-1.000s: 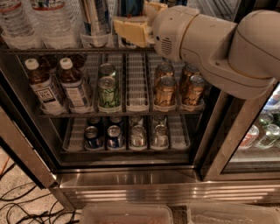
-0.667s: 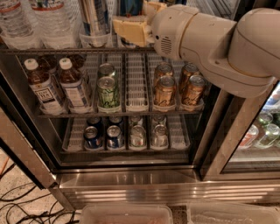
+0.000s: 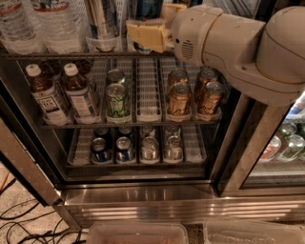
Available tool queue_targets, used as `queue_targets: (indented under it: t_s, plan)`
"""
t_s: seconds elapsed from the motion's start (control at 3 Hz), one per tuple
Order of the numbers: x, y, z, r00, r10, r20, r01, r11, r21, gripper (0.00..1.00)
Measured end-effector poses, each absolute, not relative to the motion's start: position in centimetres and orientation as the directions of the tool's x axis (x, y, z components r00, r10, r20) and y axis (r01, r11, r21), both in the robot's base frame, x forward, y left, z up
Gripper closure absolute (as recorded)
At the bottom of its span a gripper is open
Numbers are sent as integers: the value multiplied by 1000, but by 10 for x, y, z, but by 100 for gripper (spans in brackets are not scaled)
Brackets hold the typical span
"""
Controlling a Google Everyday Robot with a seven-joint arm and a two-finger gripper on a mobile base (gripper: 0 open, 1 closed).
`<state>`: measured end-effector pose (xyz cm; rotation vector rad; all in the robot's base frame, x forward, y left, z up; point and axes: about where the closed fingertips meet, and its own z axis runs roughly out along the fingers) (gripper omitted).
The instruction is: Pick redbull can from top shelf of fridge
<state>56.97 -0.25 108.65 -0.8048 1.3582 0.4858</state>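
The robot's hand (image 3: 145,34) is up at the top shelf (image 3: 71,55) of the fridge (image 3: 233,157), poking in over the dark front rail. The fat white arm (image 3: 238,43) comes in from the upper right. Honestly can't tell if the hand is clenched or released from this angle.

The redbull can (image 3: 102,19) is upright on that top shelf in a clear lane tray, right behind the hand, mostly hidden. There's a second tall blue can (image 3: 147,8) just to the left of the hand. Further left on the same shelf are a couple of water bottles (image 3: 57,24).

On the middle rack, two tea bottles (image 3: 78,90) with white caps stand on the left. A green can (image 3: 117,100) is next to them, then an open lane, then a bunch of copper-colored cans (image 3: 178,97) on the right.

The bottom rack has short blue cans (image 3: 112,148) on the left and silver cans (image 3: 161,147) beside them.

Below all that is the shiny steel base (image 3: 143,202). Some cables (image 3: 28,224) sprawl across the floor at lower left, and clear plastic bins (image 3: 138,233) sit along the bottom edge. Green cans (image 3: 288,140) show through the door on the far right.
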Motion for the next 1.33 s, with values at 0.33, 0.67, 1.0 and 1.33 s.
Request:
queue_targets:
  t_s: [0.33,0.67,1.0,1.33]
  plan:
    - [565,-8,1077,157,-166,-974,-730,644,-227,100]
    - [549,-12,1061,137,-194,-971,-772,593,-227,100]
    - [520,-25,1033,106,-266,-958,-838,495,-230,100]
    - [499,-32,1013,90,-307,-947,-880,422,-220,100]
